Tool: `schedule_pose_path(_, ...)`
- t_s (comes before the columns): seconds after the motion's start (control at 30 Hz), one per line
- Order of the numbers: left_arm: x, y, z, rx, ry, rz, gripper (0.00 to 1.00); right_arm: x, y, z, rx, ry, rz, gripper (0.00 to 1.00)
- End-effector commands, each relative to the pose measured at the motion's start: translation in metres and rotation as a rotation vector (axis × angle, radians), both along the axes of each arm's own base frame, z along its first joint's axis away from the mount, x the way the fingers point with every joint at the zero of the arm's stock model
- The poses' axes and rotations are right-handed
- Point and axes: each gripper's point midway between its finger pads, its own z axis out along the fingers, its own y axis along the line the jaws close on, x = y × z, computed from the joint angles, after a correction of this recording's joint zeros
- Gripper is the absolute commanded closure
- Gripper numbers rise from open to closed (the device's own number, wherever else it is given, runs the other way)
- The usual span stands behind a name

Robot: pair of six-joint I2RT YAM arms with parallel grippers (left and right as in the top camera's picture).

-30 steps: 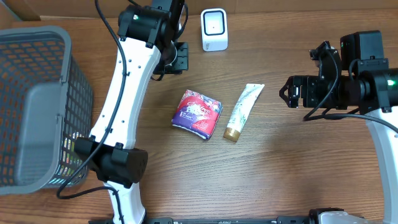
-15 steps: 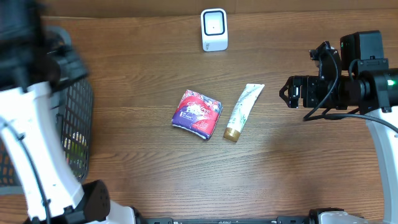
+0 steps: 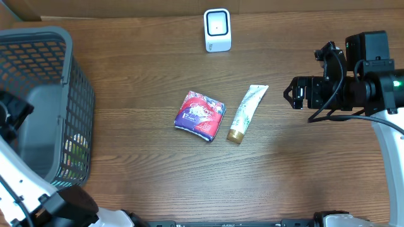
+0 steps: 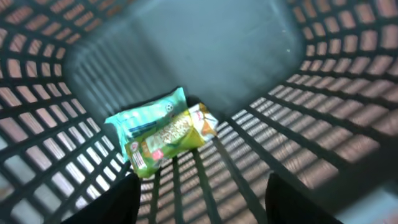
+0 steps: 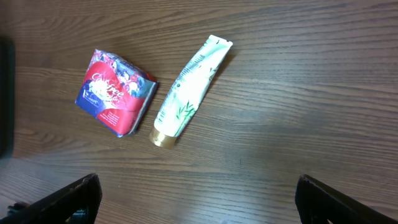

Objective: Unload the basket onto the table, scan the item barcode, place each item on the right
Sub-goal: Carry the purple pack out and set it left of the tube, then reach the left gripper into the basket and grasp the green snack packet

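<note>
Far L: grey basket [image 3: 79,107] sits at desk [image 3: 139,176] edge. L tool [image 4: 199,190] hangs over basket interior, fingers part open, released, nothing between them. Basket floor holds teal pack [image 4: 140,115] w/ green pouch [image 4: 168,140] lying partly on it. Desk ctr: red pack [image 3: 201,115] lies flat. Tube [image 3: 247,112] lies just beside it on R, not touching, gold cap toward near edge. Scanner [image 3: 218,29] stands upright at far edge, well apart from both. Far R: R tool [image 3: 291,93] hovers above desk, R of tube, fingers fully spread, released, holding nothing.
</note>
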Motion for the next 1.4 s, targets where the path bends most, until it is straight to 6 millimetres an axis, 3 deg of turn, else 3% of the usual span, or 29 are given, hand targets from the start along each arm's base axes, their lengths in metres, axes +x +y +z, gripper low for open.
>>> schedule_pose_path(0.0,0.004,-0.004,-0.020,-0.083,-0.038,-0.075,0.44,0.003,0.001,0.008,-0.006,-0.034,0.008,0.00)
schedule_pose_path(0.17,-0.001,-0.021,-0.069,-0.198,0.027,-0.141,0.43,0.004,0.001,0.009,-0.006,-0.037,0.009,0.00)
schedule_pose_path(0.43,-0.013,-0.025,-0.142,-0.259,0.086,-0.123,0.40,0.004,0.001,0.009,-0.006,-0.035,0.008,0.00)
schedule_pose_path(0.47,-0.014,-0.026,-0.150,-0.265,0.090,-0.123,0.28,0.004,0.001,0.008,-0.006,-0.034,0.008,0.00)
schedule_pose_path(0.5,-0.016,-0.027,-0.158,-0.269,0.094,-0.123,0.09,0.004,0.001,0.008,-0.006,-0.035,0.008,0.00)
schedule_pose_path(0.53,-0.017,-0.028,-0.166,-0.271,0.096,-0.122,0.00,0.004,0.001,0.009,-0.006,-0.036,0.008,0.00)
schedule_pose_path(0.73,-0.020,-0.032,-0.200,-0.266,0.093,-0.123,0.00,0.004,0.001,0.008,-0.006,-0.036,0.008,0.00)
schedule_pose_path(0.93,-0.025,-0.033,-0.219,-0.252,0.106,-0.119,0.01,0.004,0.001,0.009,-0.006,-0.037,0.008,0.00)
schedule_pose_path(1.07,-0.027,-0.033,-0.224,-0.248,0.111,-0.118,0.23,0.005,0.001,0.009,-0.005,-0.043,0.008,0.00)
schedule_pose_path(1.2,-0.024,-0.030,-0.224,-0.237,0.099,-0.111,0.71,0.006,0.001,0.010,-0.005,-0.047,0.008,0.00)
schedule_pose_path(1.27,-0.023,-0.029,-0.223,-0.234,0.093,-0.098,0.90,0.006,0.001,0.010,-0.005,-0.048,0.008,0.00)
schedule_pose_path(1.3,-0.022,-0.028,-0.223,-0.233,0.089,-0.086,0.95,0.006,0.001,0.010,-0.005,-0.047,0.008,0.00)
schedule_pose_path(1.37,-0.019,-0.025,-0.220,-0.226,0.077,-0.083,0.96,0.006,0.001,0.010,-0.005,-0.047,0.008,0.00)
